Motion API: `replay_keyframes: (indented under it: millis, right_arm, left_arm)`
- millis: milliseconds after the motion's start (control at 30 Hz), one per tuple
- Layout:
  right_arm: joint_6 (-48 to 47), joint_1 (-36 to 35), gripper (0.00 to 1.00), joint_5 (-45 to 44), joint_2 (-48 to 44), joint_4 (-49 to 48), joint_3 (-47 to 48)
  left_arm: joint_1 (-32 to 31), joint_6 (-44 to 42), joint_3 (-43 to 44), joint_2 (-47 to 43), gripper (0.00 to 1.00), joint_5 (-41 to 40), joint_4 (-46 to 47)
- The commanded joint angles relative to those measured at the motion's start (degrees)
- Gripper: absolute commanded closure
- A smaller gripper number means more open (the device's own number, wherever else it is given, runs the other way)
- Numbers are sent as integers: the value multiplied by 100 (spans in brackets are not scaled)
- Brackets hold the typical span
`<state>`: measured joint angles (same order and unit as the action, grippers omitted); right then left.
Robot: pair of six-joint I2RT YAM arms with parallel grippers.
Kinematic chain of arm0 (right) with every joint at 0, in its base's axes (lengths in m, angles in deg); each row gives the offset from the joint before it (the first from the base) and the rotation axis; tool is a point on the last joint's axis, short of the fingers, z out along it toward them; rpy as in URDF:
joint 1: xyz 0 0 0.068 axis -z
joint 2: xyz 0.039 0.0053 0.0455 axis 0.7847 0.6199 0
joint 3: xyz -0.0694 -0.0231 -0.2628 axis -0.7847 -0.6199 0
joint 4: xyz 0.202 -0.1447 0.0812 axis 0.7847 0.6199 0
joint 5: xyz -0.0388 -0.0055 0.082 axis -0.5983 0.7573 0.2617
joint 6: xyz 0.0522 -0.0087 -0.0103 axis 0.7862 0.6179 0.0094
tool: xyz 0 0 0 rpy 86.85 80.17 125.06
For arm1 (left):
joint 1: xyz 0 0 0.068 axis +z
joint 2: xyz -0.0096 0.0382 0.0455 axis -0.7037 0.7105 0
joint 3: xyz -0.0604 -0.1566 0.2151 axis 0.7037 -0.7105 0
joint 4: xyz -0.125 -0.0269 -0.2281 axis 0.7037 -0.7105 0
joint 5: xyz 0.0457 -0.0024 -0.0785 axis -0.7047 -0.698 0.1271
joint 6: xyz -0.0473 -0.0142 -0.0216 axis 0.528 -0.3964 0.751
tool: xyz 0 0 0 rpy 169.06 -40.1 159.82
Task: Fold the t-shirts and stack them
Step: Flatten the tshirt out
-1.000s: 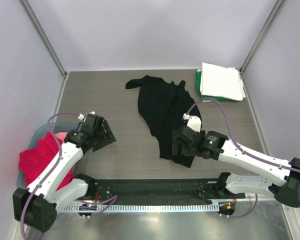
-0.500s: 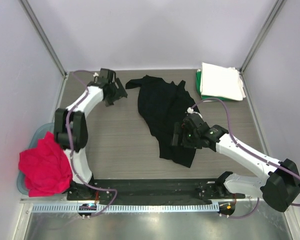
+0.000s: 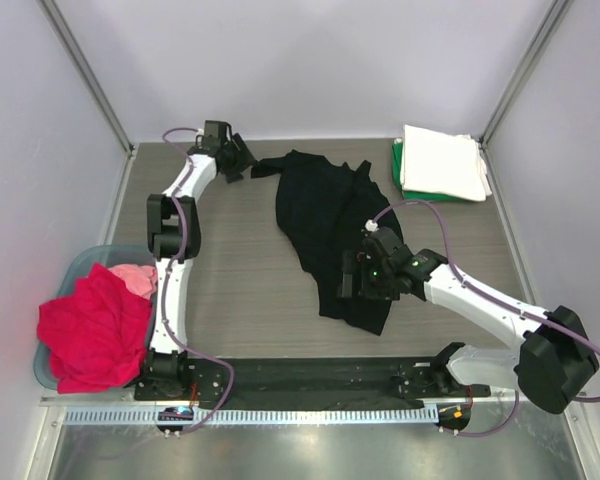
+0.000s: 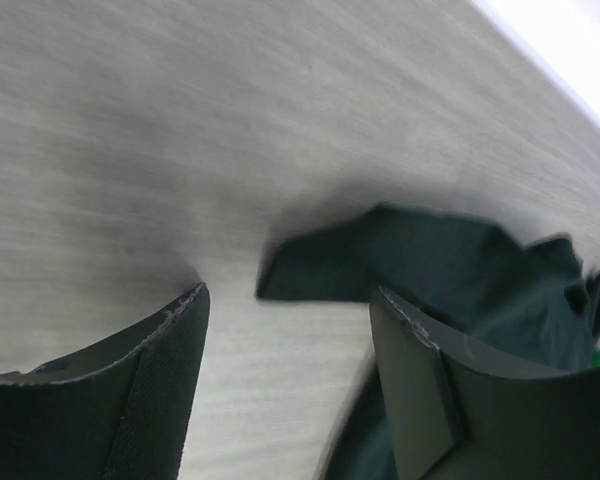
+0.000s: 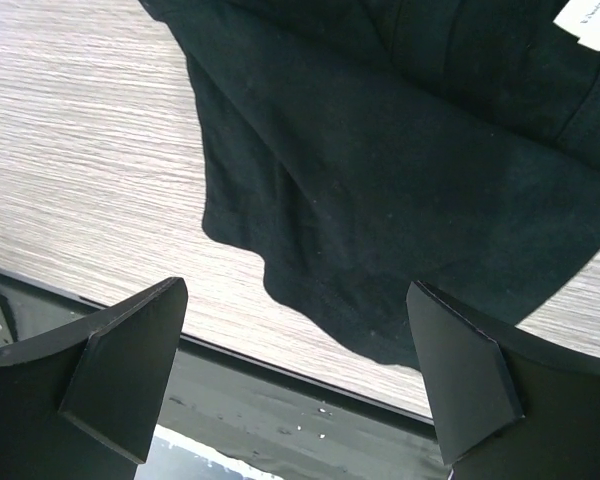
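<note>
At the far left of the table (image 3: 240,270), the left gripper (image 3: 242,166) hangs just beside a sleeve tip of the black shirt (image 3: 325,225). Its fingers are spread with nothing between them (from the wrist camera, the sleeve lies on the wood just ahead of the gap). The shirt itself sprawls rumpled and unfolded across the middle of the table, running slantwise from that sleeve down to its near hem. The right gripper (image 3: 350,285) is over that hem, jaws wide apart and pinching no cloth; I cannot tell whether the fingers touch the fabric. In the far right corner a folded white shirt (image 3: 440,160) sits on a folded green shirt (image 3: 398,170). At the near left edge, the tub (image 3: 75,268) holds a heaped red shirt (image 3: 90,335), with a pink shirt (image 3: 135,278) just behind it.
</note>
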<state>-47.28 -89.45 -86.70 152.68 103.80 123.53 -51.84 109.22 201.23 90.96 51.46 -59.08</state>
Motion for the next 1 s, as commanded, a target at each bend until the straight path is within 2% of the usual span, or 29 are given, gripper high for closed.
replay_keyframes:
  millis: [0, 133, 233, 267, 333, 367, 400, 533, 667, 967]
  right_arm:
    - [-150, 23, 2, 104, 125, -253, -28]
    - [-238, 32, 2, 77, 327, -315, -55]
    - [-247, 40, 2, 130, 406, -350, -90]
    - [-247, 40, 2, 121, 389, -350, -107]
    - [-247, 49, 2, 86, 284, -359, -169]
    - [-247, 58, 2, 95, 248, -359, -212]
    - [-238, 110, 2, 86, 196, -350, -256]
    - [-203, 321, 1, 25, 55, -350, -266]
    - [-203, 515, 1, -89, 159, -333, -90]
    - [-63, 656, 1, -758, 169, 133, 148]
  left_arm:
    - [-97, 223, 149, 460, 35, 180, -80]
    - [-246, 233, 176, 671, 38, 75, 8]
    - [-325, 407, 281, 864, 55, 127, 52]
    - [-326, 461, 299, 900, 67, 197, 53]
    - [-361, 627, 290, 935, 83, 198, 70]
    - [-370, 672, 281, 883, 98, 189, 70]
    - [-370, 698, 220, 804, 100, 163, 79]
    - [-361, 637, -131, -161, 100, -162, -43]
    - [-159, 593, -219, -1365, 100, -426, -886]
    - [465, 137, -2187, -4871, 100, -592, -2091]
